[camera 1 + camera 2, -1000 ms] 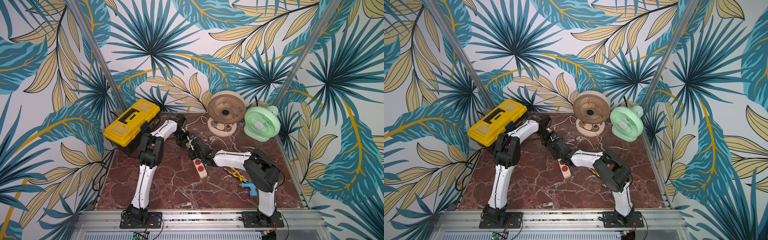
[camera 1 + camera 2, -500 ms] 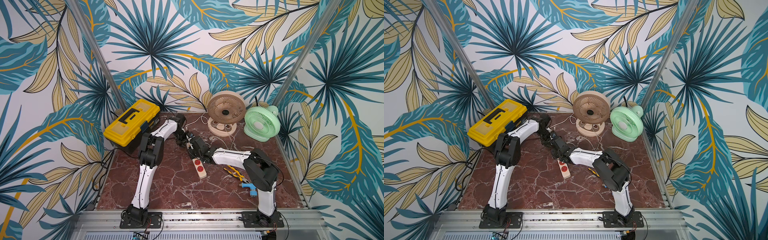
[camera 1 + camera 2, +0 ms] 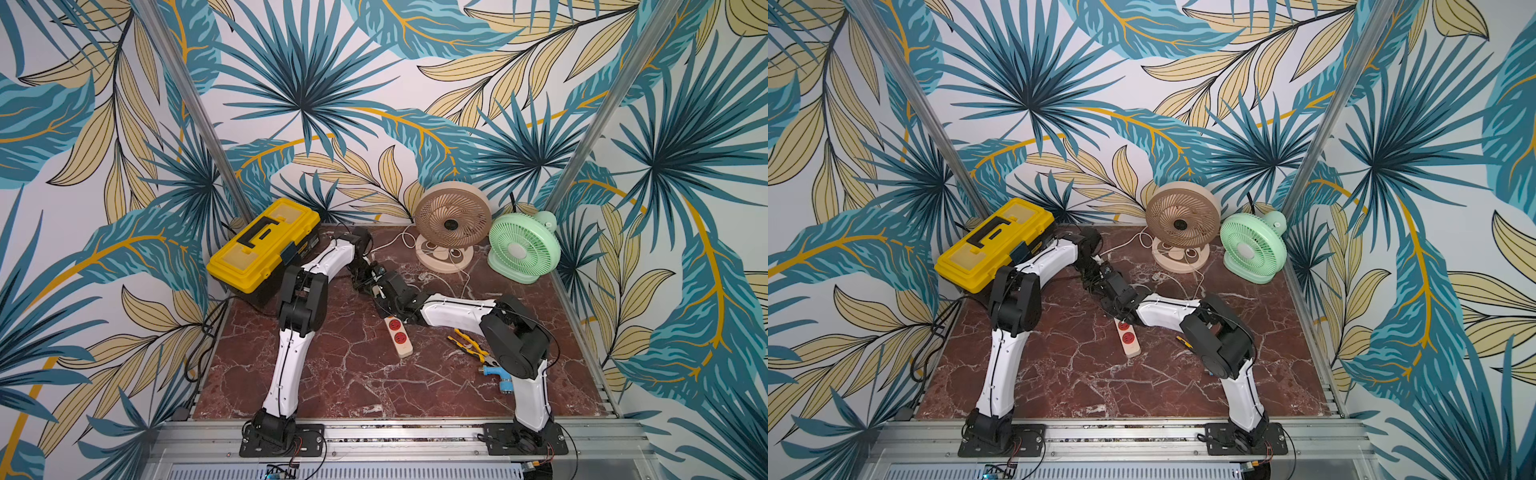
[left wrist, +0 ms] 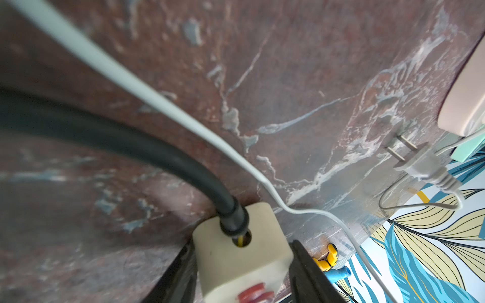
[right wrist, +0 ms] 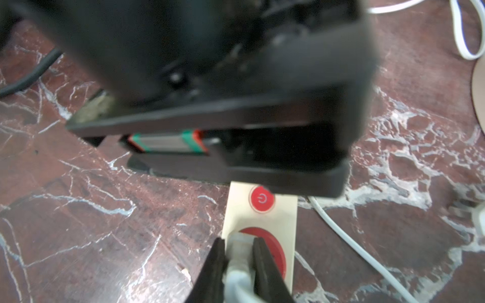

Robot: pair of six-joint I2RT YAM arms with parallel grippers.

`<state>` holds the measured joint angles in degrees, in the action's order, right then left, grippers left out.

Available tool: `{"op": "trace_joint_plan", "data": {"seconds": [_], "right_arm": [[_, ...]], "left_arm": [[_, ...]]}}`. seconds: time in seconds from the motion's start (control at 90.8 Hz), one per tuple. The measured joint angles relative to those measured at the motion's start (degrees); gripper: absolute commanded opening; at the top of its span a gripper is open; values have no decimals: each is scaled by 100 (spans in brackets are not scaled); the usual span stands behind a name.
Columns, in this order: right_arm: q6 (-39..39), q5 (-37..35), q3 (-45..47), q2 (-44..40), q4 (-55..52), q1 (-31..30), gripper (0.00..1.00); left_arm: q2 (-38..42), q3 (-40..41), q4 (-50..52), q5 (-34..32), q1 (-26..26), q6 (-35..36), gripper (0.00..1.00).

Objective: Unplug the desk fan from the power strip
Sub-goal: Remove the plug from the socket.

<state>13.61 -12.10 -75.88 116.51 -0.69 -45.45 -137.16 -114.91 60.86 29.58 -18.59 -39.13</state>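
The cream power strip (image 3: 400, 336) with red sockets lies mid-table in both top views, also (image 3: 1128, 338). My left gripper (image 4: 241, 275) is shut across the strip's far end (image 4: 236, 249), where the black cord (image 4: 131, 141) enters. My right gripper (image 5: 238, 259) is shut on a grey-white plug (image 5: 237, 244) that sits in the red socket beside the round power button (image 5: 262, 198). A beige desk fan (image 3: 453, 220) stands at the back. Its white cord (image 3: 399, 241) loops toward both grippers, which meet over the strip (image 3: 374, 286).
A green fan (image 3: 524, 245) stands right of the beige one. A loose grey plug (image 4: 417, 164) lies on the marble. A yellow toolbox (image 3: 264, 245) fills the back left corner. Yellow pliers (image 3: 471, 345) and a blue tool (image 3: 498, 372) lie by the right arm.
My right gripper has slid a little toward the strip's far end and closed on the plug. The left gripper has kept its hold on the strip.
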Motion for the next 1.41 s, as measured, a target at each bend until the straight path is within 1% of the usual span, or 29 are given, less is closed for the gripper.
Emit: {"op": "trace_joint_plan", "data": {"seconds": [0.088, 0.308, 0.441, 0.661, 0.793, 1.091, 1.245, 1.333, 1.41], "right_arm": [[-22, -24, 0, -2, -4, -2, 7], [-195, -284, 0, -2, 2, -105, 3], [-455, -734, 28, 13, 31, -280, 1], [-940, -1681, 125, 59, 125, -684, 0], [-1088, -1939, 138, 90, 168, -787, 0], [-1143, -2022, 166, 94, 212, -822, 0], [-997, -1991, 203, 92, 260, -804, 0], [-831, -1823, 313, 22, 382, -734, 0], [-621, -1458, 428, -81, 461, -590, 0]], "left_arm": [[0, 0, -2, 0, 0, -20, 0], [0, 0, 7, -2, 0, -37, 0], [0, 0, 61, 13, -4, -63, 0], [-7, 0, 280, 116, -7, -74, 0], [-9, 0, 334, 140, -7, -74, 0], [-11, -2, 361, 153, -7, -74, 0], [-11, -2, 361, 151, -7, -72, 0], [-11, -2, 356, 149, -9, -74, 0], [-11, -7, 354, 131, -15, -92, 0]]}}
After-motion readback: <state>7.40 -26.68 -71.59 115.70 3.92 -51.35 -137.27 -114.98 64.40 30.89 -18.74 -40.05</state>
